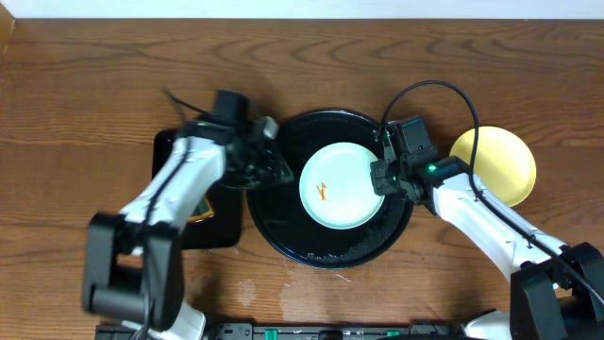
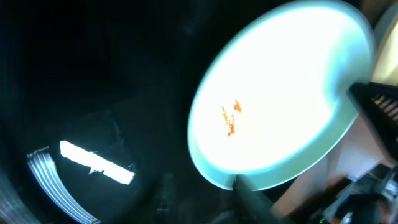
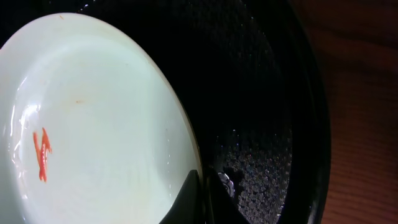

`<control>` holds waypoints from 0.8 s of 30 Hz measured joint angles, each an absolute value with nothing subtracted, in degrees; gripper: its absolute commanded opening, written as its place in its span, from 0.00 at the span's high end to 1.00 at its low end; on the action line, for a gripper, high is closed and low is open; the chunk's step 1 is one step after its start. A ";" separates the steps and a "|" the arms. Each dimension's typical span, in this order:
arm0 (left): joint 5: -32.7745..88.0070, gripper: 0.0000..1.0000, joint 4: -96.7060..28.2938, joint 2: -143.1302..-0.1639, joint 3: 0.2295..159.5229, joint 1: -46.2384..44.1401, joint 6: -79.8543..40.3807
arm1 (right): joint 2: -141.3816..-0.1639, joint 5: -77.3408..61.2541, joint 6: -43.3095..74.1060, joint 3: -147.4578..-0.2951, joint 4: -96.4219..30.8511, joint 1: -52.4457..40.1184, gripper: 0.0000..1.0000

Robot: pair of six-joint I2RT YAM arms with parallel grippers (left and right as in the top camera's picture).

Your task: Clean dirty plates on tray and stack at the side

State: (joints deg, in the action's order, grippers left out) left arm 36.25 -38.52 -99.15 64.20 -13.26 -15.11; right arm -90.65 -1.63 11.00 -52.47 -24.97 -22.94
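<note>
While my right end effector [image 1: 381, 176] clamps the rim of the smeared mint plate [image 1: 338, 185], that plate lies on the round black tray [image 1: 280, 234] under it. To the right of this end effector, the yellow plate [image 1: 505, 161] rests on the surface [image 1: 94, 76]. My left end effector [image 1: 272, 168] hangs across the plate; it is partly open.

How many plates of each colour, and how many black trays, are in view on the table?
Mint-blue plate: 1
Pale yellow plate: 1
Round black tray: 1
Rectangular black tray: 1
Total: 4
</note>
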 measured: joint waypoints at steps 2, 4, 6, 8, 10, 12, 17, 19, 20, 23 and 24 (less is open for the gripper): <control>36.86 0.92 -36.88 -101.78 64.20 -15.42 -15.33 | -90.65 -1.61 10.98 -52.47 -24.99 -22.94 0.99; 37.17 0.92 -35.24 -104.03 64.18 -16.71 -16.03 | -90.65 -1.56 10.90 -52.47 -24.99 -22.94 0.99; 37.26 0.92 -33.34 -105.91 64.20 -17.17 -17.04 | -90.65 -1.56 10.85 -52.47 -24.97 -22.94 0.99; 37.28 0.92 -32.03 -107.55 64.18 -17.15 -18.26 | -90.65 -1.54 10.85 -52.47 -24.99 -22.94 0.99; 37.30 0.92 -31.59 -108.51 64.18 -17.15 -19.09 | -90.65 -1.52 10.85 -52.47 -24.97 -22.94 0.99; 37.43 0.92 -31.46 -109.19 64.18 -17.15 -19.57 | -90.65 -1.50 10.85 -52.47 -24.82 -22.94 0.99; 37.65 0.92 -30.94 -109.78 64.18 -17.39 -19.97 | -90.65 -1.50 10.85 -52.47 -24.77 -22.94 0.99; 37.74 0.92 -30.79 -109.95 64.20 -17.45 -20.16 | -90.65 -1.50 10.85 -52.47 -24.77 -22.94 0.99; 37.47 0.92 -30.79 -109.97 64.20 -17.63 -20.34 | -90.65 -1.50 10.85 -52.47 -24.75 -22.94 0.99; 36.05 0.92 -30.87 -109.97 64.20 -18.41 -20.75 | -90.65 -1.48 10.85 -52.47 -24.82 -22.94 0.99; 35.62 0.92 -30.92 -109.97 64.20 -18.70 -20.80 | -90.65 -1.50 10.85 -52.47 -24.84 -22.94 0.99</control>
